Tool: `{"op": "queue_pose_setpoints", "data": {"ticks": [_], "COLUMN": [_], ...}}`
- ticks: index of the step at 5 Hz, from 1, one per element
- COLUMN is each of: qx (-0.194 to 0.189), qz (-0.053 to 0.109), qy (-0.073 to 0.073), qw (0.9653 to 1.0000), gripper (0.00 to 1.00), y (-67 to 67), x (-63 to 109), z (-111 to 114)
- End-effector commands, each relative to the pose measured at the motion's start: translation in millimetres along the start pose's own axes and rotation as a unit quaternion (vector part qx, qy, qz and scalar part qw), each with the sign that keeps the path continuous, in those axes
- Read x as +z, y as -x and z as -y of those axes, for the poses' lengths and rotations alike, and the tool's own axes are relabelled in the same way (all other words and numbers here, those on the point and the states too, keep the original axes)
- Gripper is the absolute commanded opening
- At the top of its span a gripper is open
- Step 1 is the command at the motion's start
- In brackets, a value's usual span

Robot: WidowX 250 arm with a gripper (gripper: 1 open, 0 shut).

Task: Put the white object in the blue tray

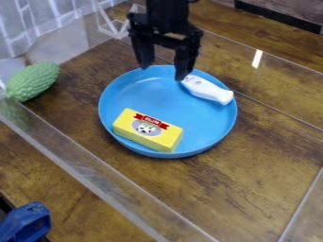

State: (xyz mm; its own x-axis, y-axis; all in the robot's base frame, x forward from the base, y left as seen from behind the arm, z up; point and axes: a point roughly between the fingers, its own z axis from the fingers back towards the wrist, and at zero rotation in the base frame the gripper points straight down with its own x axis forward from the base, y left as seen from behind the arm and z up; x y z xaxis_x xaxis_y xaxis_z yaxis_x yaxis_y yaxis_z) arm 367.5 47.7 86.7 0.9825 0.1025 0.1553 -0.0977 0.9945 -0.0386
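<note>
The blue tray [202,128] is a round shallow plate in the middle of the wooden table. The white object [209,91] lies inside it near the far right rim, slim with rounded ends. A yellow block with a red label [147,129] also lies in the tray, toward the front left. My black gripper [165,68] hangs open over the tray's far edge, just left of the white object, with nothing between its fingers.
A green bumpy object [33,80] rests at the left edge of the table. Clear plastic walls run along the table's left and front sides. A blue object [23,224] shows at the bottom left corner.
</note>
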Motion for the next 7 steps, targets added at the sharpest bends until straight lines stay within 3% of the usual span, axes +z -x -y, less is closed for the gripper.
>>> {"op": "queue_pose_setpoints", "data": {"ticks": [1,2,3,4,5,6,7], "qx": [-0.010,-0.016,0.041,0.096,0.153,0.237,0.292], "qz": [0.032,0.033,0.039,0.045,0.051,0.064,0.068], "qy": [0.002,0.004,0.004,0.004,0.004,0.006,0.018], "qw": [0.9994,0.9993,0.9984,0.9944,0.9869,0.9694,0.9539], "gripper": [1.00,1.00,1.00,1.00,1.00,1.00,1.00], "y": [-4.2,3.5,0.9,-1.1,-9.7,-20.6,-18.3], "x": [8.0,-1.3,6.4,14.1,16.0,16.1,6.2], "z": [8.2,3.0,6.7,9.3,1.9,-2.0,8.9]}}
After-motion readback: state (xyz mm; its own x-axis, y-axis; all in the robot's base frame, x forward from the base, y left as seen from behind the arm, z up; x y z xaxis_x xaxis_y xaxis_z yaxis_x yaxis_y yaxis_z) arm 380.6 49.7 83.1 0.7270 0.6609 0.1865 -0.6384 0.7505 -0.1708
